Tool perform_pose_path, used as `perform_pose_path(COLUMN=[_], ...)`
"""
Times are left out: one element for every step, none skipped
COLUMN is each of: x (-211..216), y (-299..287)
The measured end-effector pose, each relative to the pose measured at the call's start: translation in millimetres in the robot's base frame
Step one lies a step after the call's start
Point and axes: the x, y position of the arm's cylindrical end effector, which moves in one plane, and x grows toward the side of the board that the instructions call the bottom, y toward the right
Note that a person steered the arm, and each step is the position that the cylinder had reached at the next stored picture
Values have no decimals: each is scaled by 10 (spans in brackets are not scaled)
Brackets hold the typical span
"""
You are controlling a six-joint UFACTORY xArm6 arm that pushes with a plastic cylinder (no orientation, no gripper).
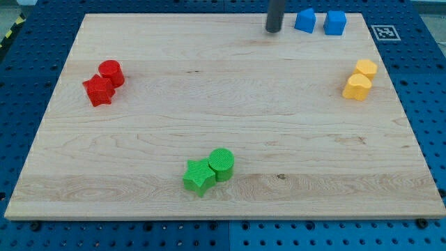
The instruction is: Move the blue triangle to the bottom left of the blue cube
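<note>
The blue triangle (304, 20) lies near the view's top edge of the wooden board (209, 104), just left of the blue cube (335, 22), with a small gap between them. My tip (273, 30) rests on the board a short way left of the blue triangle, not touching it. The dark rod rises out of the view's top.
A red cylinder (111, 72) and a red star-like block (99, 90) sit together at the view's left. Two yellow blocks (359, 79) sit at the view's right. A green star (198, 176) and green cylinder (221, 164) sit near the view's bottom.
</note>
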Motion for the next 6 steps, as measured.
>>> perform_pose_path(x=[-347, -342, -324, -301, -253, -235], y=[-30, 240, 375, 395, 410, 457])
